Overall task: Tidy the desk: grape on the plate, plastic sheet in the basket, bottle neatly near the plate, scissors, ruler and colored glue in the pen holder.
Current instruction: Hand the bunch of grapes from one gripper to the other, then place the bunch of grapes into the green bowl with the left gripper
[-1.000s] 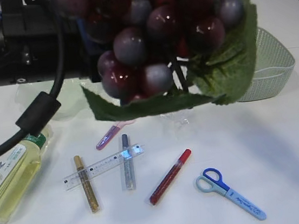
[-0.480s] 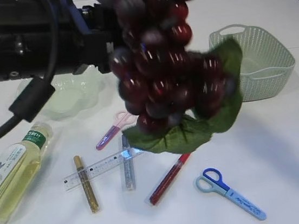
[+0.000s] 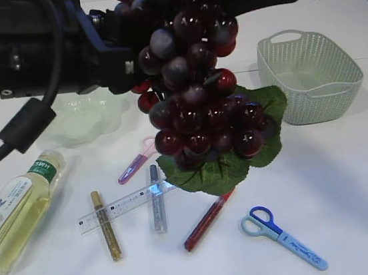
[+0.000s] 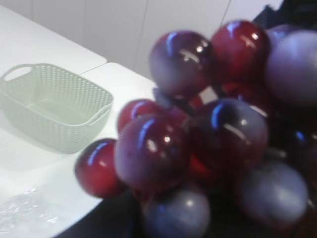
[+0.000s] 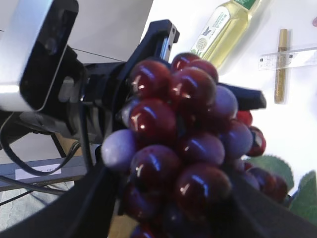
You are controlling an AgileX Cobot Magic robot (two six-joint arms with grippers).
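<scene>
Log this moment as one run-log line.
phase: grape transfer | grape bunch: hanging in air over the glue pens | left gripper: holding the bunch | plate: no grapes yet

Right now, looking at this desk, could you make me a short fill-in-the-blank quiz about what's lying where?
1. The grape bunch hangs in the air above the ___.
2. The clear ruler lies across the gold and ___ glue pens.
3. One pair of scissors has ___ handles, the other pink.
4. The green basket holds ___.

Missing words: table; silver; blue; nothing
</scene>
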